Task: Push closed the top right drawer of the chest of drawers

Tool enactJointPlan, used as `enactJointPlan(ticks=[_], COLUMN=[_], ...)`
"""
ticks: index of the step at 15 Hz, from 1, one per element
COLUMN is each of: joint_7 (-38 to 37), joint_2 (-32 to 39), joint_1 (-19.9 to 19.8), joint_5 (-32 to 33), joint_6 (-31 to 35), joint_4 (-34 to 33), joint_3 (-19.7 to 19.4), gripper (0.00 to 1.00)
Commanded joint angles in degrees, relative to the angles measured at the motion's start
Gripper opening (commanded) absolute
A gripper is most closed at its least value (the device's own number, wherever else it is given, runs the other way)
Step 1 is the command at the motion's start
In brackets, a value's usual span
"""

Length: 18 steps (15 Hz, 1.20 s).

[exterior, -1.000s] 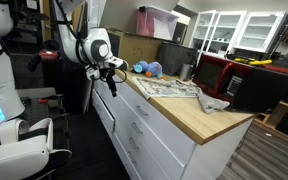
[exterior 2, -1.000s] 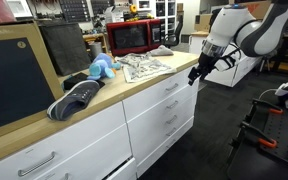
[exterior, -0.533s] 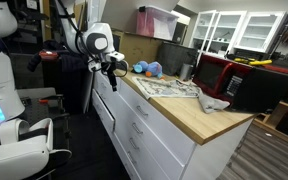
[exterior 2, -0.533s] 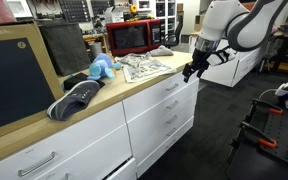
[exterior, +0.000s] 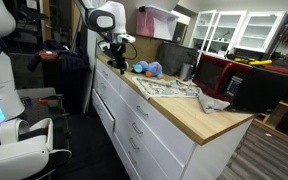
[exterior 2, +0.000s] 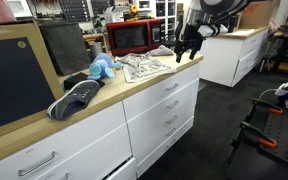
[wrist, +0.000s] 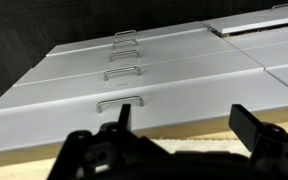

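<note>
The chest of drawers (exterior: 144, 125) is white with a wooden top and shows in both exterior views (exterior 2: 134, 115). Its top right drawer (exterior 2: 170, 87) sits at the end nearest the arm, also seen in an exterior view (exterior: 110, 84). Its front looks flush with the fronts below it. In the wrist view the drawer (wrist: 174, 98) shows a small wire handle. My gripper (exterior: 117, 57) hangs in front of that end of the wooden top and higher than it, apart from the drawer (exterior 2: 187, 50). Its fingers are open and empty (wrist: 184, 116).
On the top lie a blue plush toy (exterior: 147, 69), a patterned sheet (exterior: 169, 88), a red microwave (exterior: 239, 80) and a grey shoe (exterior 2: 74, 100). A white robot (exterior: 4, 90) stands across the aisle. A white cabinet (exterior 2: 229, 55) stands behind the arm.
My gripper has risen from in front of the top right drawer's front to higher than the wooden top, still in front of its edge. The drawer front stays flush.
</note>
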<state>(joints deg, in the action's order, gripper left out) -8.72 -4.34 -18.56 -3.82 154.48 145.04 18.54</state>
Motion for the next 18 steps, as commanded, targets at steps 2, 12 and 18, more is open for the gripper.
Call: enactJointPlan(ticks=[2, 12, 18], joint_7=[4.93, 7.26, 7.25], joint_2=[-10.46, -18.43, -17.08], joint_1=[9.2, 12.2, 12.42], joint_5=[0.56, 4.56, 4.52], joint_6=[-20.2, -40.55, -40.28], joint_4=[-7.97, -19.68, -19.38], joint_3=[-12.8, -20.11, -20.09], gripper=[1.0, 1.0, 1.0])
